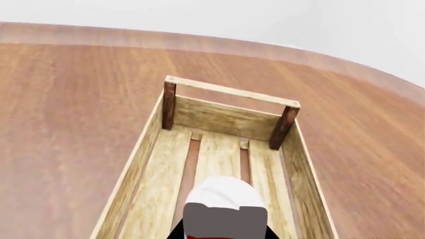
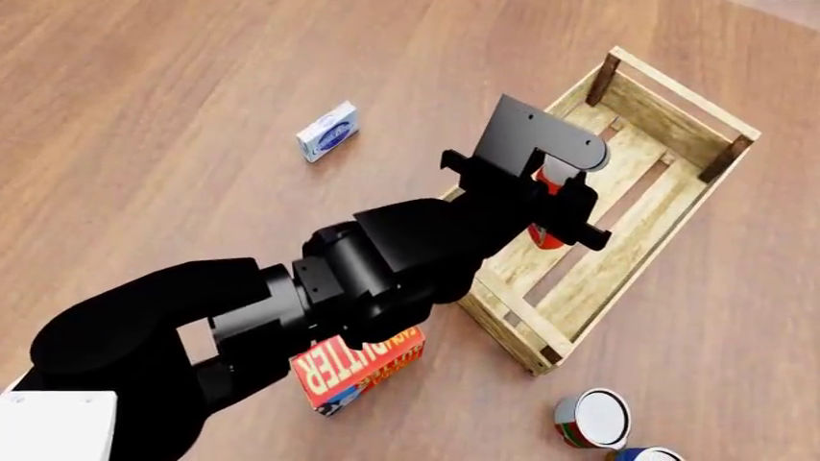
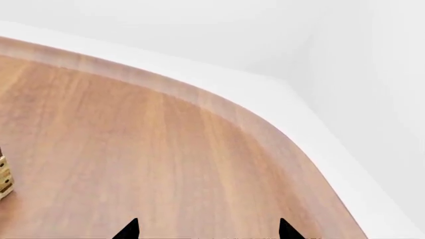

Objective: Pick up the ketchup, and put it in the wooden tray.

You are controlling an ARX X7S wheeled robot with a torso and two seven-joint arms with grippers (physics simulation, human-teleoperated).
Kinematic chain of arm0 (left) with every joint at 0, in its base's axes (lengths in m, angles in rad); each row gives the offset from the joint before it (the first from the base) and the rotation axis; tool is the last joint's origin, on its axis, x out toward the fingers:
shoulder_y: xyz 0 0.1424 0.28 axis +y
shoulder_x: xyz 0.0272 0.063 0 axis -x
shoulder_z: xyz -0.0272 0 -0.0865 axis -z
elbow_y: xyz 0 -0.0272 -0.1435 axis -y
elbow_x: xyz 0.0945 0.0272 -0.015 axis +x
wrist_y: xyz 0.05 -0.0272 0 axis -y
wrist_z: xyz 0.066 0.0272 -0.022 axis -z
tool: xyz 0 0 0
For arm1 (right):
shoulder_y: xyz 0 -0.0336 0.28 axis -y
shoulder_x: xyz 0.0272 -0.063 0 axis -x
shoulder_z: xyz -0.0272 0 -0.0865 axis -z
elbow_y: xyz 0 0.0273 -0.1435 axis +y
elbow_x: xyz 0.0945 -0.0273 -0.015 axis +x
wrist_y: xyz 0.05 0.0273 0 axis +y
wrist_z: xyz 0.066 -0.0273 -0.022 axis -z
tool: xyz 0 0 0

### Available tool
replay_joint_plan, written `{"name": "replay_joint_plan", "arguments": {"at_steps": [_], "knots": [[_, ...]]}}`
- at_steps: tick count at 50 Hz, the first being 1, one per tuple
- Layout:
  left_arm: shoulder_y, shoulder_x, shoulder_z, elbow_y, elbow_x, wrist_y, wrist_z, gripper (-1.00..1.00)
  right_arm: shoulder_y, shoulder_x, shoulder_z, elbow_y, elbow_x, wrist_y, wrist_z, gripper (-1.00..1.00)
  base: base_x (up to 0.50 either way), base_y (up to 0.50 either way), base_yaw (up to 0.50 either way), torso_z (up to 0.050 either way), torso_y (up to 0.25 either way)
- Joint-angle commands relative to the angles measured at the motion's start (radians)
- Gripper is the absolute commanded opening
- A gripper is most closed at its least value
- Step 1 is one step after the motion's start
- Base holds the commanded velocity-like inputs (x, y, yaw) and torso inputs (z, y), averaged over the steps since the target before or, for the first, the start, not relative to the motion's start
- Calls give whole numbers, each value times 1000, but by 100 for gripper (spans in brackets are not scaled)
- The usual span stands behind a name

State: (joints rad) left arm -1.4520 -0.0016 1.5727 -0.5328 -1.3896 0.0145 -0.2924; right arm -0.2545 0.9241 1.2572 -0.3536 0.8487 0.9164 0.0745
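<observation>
My left tool (image 2: pixel 554 197) is clamped on the orange-red white-capped ketchup bottle (image 2: pixel 548 235) over the pale slatted wooden tray (image 2: pixel 679 91); I should lower upright before releasing.

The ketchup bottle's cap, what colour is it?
White. The ketchup cap shows best in the left wrist view, above the wooden tray.

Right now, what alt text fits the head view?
The left gripper holds the ketchup over the wooden tray. A butter box, two cans and a small blue-white box lie on the wooden table.
</observation>
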Motion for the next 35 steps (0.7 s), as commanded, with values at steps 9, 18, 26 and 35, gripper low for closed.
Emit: {"name": "replay_joint_plan", "arguments": {"at_steps": [9, 18, 26, 35], "knots": [[4, 2, -10, -25, -2, 1, 34, -100, 21, -11, -42, -18, -1, -1, 35, 100, 0, 0, 0, 0, 0], [5, 2, -10, -18, -1, 1, 29, -100, 15, -17, -24, -33, 3, 12, 35, 100, 0, 0, 0, 0, 2], [3, 2, -10, -10, 3, 1, 25, -100, 9, -21, -10, -38, 3, 17, 29, 100, 0, 0, 0, 0, -56], [-2, 2, -10, 6, 5, 0, 7, -100, -1, -21, 4, -26, -6, 10, 5, 100, 0, 0, 0, 0, -74]]}}
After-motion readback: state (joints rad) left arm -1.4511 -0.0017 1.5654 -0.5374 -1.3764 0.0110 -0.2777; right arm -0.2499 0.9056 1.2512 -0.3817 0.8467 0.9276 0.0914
